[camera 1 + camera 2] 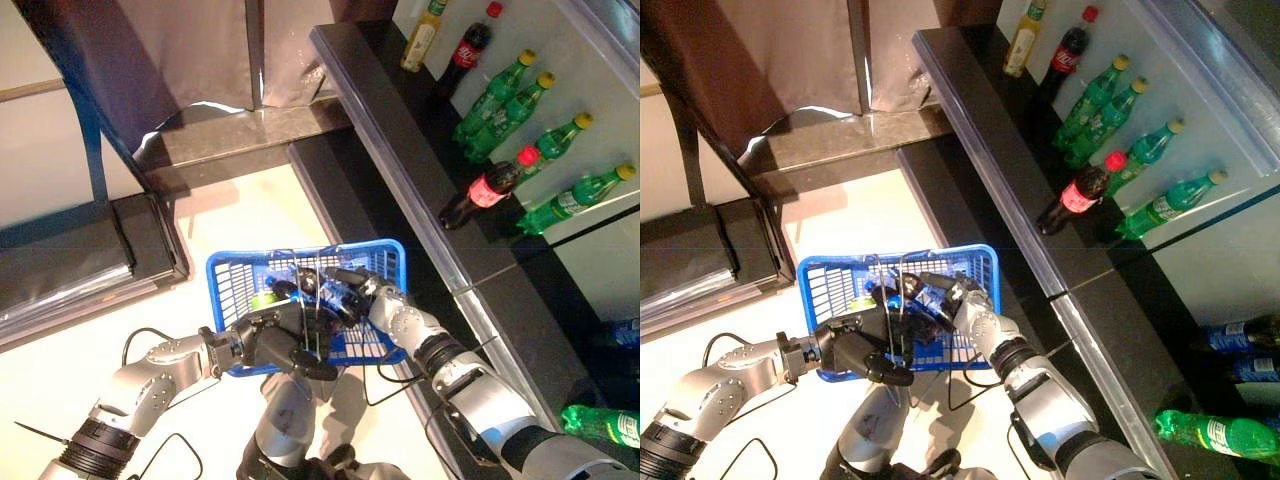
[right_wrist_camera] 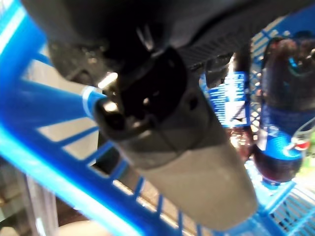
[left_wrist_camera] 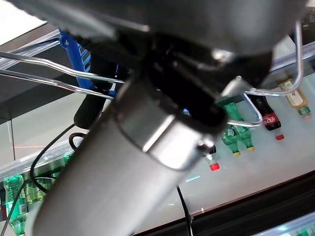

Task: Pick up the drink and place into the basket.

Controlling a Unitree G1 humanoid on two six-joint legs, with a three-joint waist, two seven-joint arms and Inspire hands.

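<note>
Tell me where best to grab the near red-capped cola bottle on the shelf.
Grip the cola bottle round its dark body below the label, hand coming from the robot's side of the shelf. It sits in front of the green bottles, so its near side looks free.

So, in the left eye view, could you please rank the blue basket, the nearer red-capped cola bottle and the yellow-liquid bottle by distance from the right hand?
From the right hand:
1. Blue basket, right at it.
2. Nearer red-capped cola bottle, mid-shelf on the right.
3. Yellow-liquid bottle, shelf's far end.

Warm bright light, blurred wrist views.
</note>
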